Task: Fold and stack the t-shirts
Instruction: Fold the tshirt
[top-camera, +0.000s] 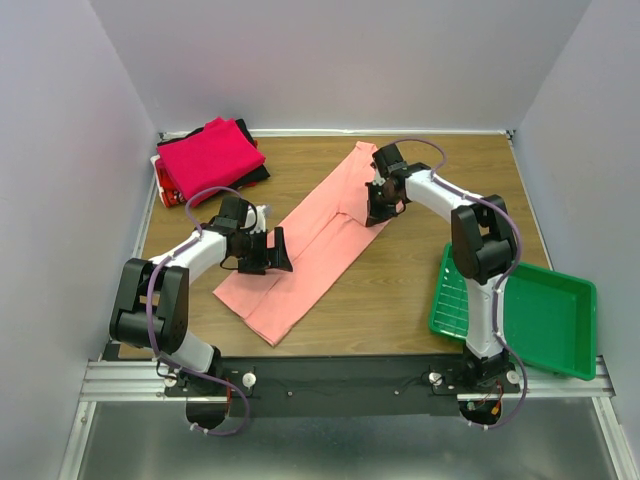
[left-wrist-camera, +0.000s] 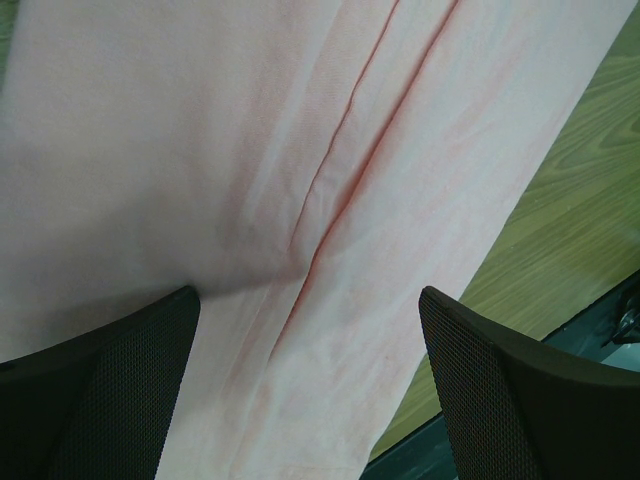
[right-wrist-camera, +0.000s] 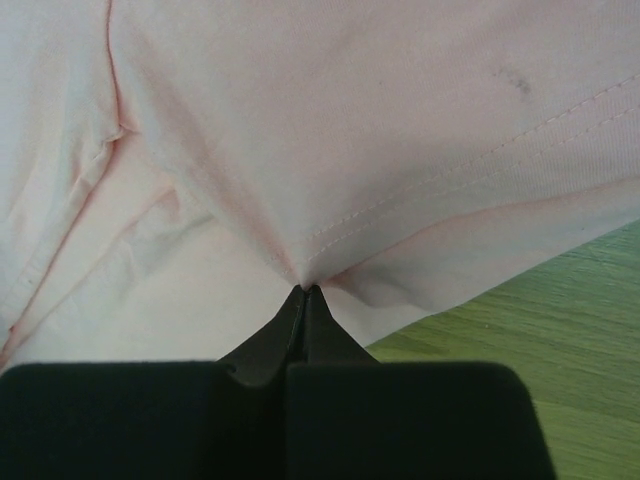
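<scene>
We pinch an edge of the pink shirt in our fully closed right gripper, we judge to lift that end of the long strip lying across the frame's middle. Our left gripper hangs spread wide and empty over its lower part

One shirt lies diagonally mid-surface; shirt stack in the far-left corner; tray near-right; left tool over the shirt's near half, right tool at its far edge.
</scene>
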